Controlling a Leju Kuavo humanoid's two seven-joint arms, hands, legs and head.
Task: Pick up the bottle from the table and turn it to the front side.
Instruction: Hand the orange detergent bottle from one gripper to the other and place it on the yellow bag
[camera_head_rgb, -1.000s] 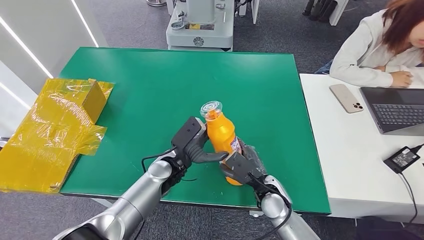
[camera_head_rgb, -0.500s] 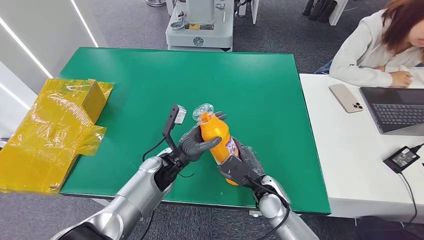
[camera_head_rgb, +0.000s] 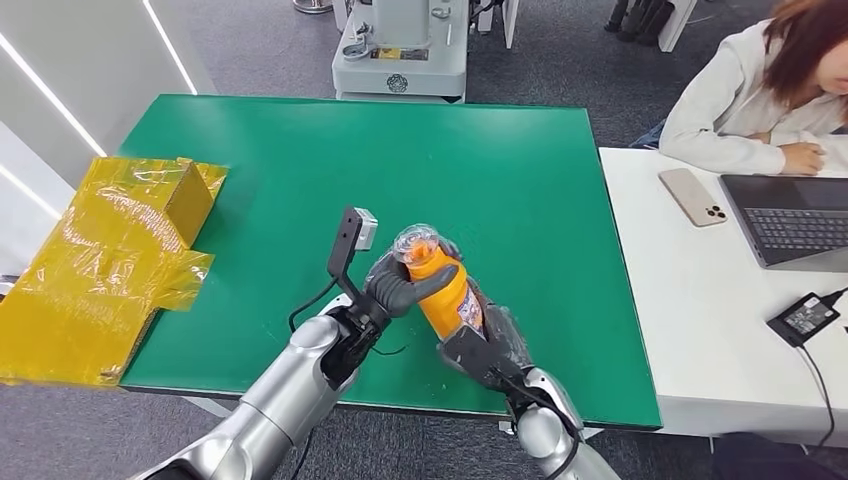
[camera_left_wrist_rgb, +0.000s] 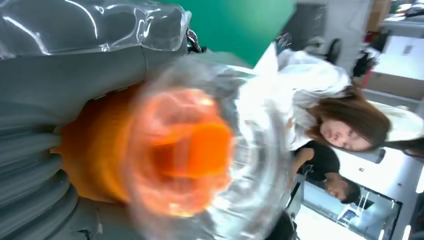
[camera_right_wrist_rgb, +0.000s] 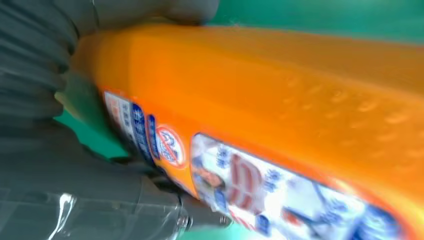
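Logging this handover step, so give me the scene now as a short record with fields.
bottle: orange bottle with clear cap, tilted, lifted over the green table
left hand: left hand grips the bottle's upper part near the cap
right hand: right hand holds the bottle's lower part
label: printed label shows in the right wrist view, text blurred
left of table: yellow wrapped box at the table's edge
side desk: phone, laptop, and a seated person

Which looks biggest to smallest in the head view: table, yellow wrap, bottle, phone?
1. table
2. yellow wrap
3. bottle
4. phone
The bottle is lifted nearer the camera, so its lead over the phone may be inflated.
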